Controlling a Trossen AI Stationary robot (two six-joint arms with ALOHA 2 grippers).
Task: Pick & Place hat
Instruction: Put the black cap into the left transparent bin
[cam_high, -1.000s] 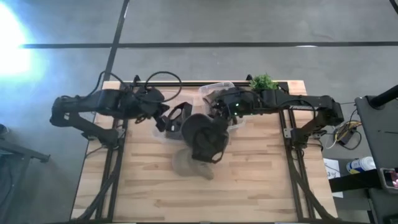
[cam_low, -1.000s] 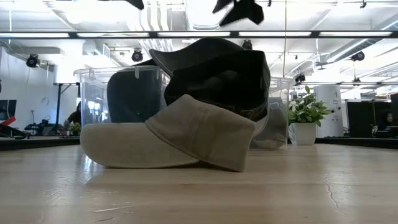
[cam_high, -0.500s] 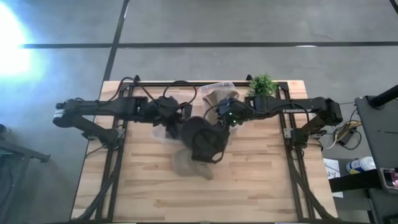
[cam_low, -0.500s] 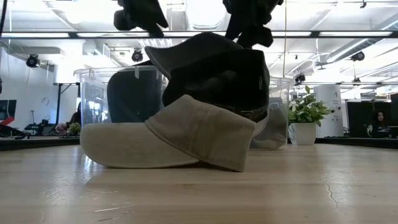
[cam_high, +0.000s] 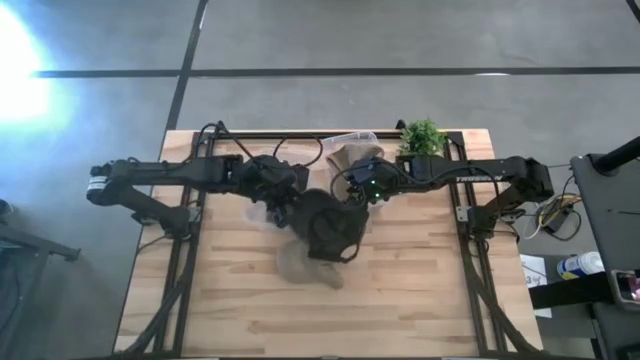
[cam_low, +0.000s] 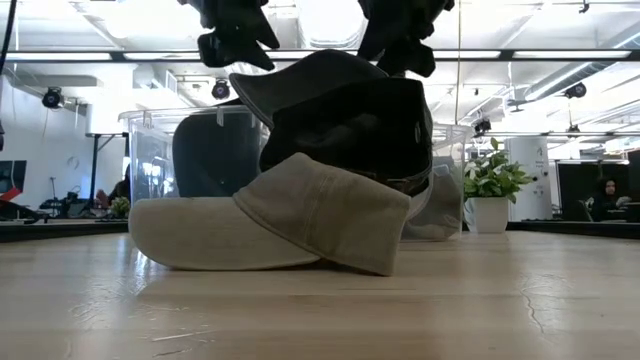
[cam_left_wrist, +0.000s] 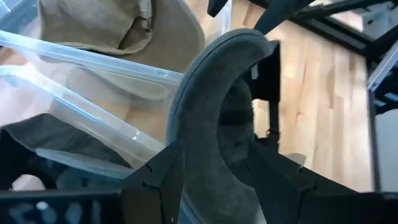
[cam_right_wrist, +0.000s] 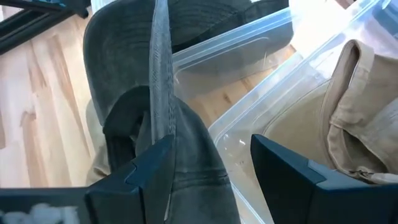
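Observation:
A dark grey hat (cam_high: 330, 222) sits tilted on top of a tan hat (cam_high: 300, 265), which lies flat on the wooden table. In the low view the dark hat (cam_low: 350, 120) rests on the tan hat's crown (cam_low: 320, 210). My left gripper (cam_left_wrist: 217, 186) is open, its fingers on either side of the dark hat's brim (cam_left_wrist: 214, 118). My right gripper (cam_right_wrist: 211, 174) is open over the dark hat's crown edge (cam_right_wrist: 180, 155). Both grippers come at the hat from above, the left gripper (cam_low: 235, 40) and the right gripper (cam_low: 400, 35). My left gripper straddles the dark hat's brim (cam_left_wrist: 205, 162) from above, one finger (cam_left_wrist: 155, 180) close against it; I cannot tell whether it touches. My right gripper has the crown's edge (cam_right_wrist: 186, 168) next to one finger (cam_right_wrist: 146, 171); I cannot tell whether it touches.
Clear plastic bins (cam_high: 350, 148) stand right behind the hats, one with tan cloth (cam_right_wrist: 348, 112) in it. A small potted plant (cam_high: 423, 131) stands at the far right. The wood toward the near edge (cam_high: 320, 320) is bare.
Both grippers have come down from above onto the dark hat. The left one has gone toward the table's right edge and the right one has hardly moved sideways. The dark hat's top edge has shifted up a little. The tan hat has stayed put.

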